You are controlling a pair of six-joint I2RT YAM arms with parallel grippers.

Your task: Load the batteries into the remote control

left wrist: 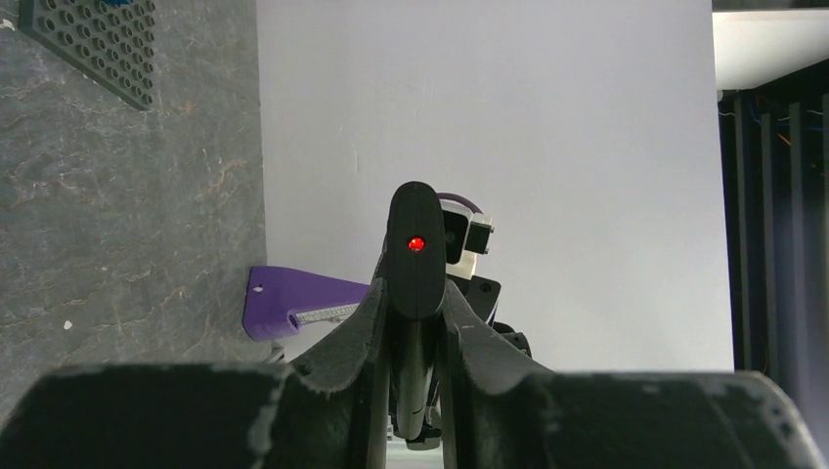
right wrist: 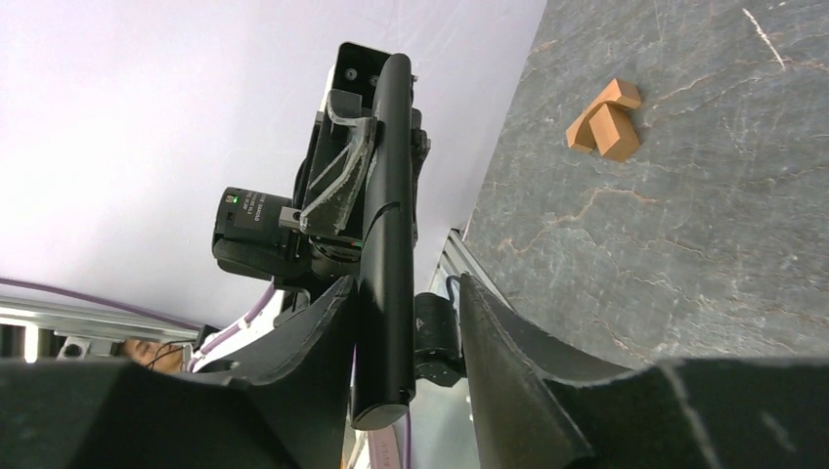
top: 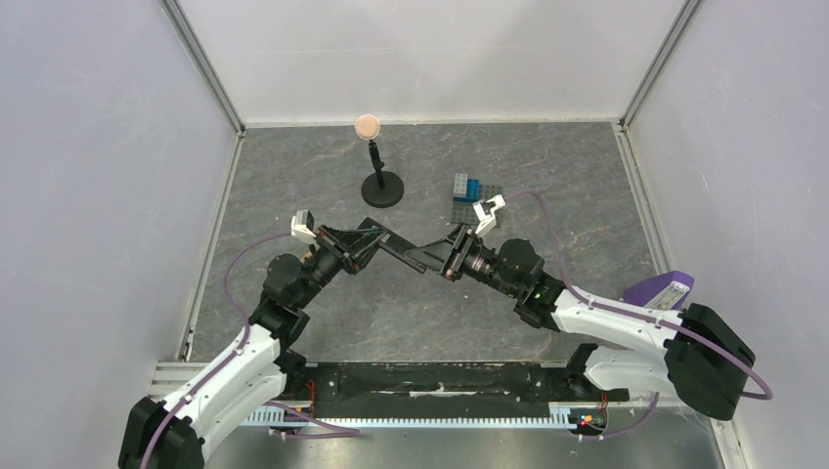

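The remote control (top: pixel 409 255), a slim black bar, hangs in the air between my two grippers above the table's middle. My left gripper (top: pixel 376 244) is shut on one end of it. In the left wrist view the remote (left wrist: pixel 417 256) stands edge-on between the closed jaws of that gripper (left wrist: pixel 416 337), with a red light lit on its tip. My right gripper (top: pixel 442 260) is around the other end. In the right wrist view the remote (right wrist: pixel 386 225) rests against one finger (right wrist: pixel 323 327), with a clear gap to the other, so this gripper (right wrist: pixel 409 322) is open. The batteries are out of view.
A grey studded baseplate (top: pixel 479 192) with blue bricks lies at the back right, also in the left wrist view (left wrist: pixel 93 44). A black stand with a round pink top (top: pixel 380 184) is at the back centre. A purple holder (top: pixel 661 289) sits at the right edge. Orange blocks (right wrist: pixel 606 122) lie on the table.
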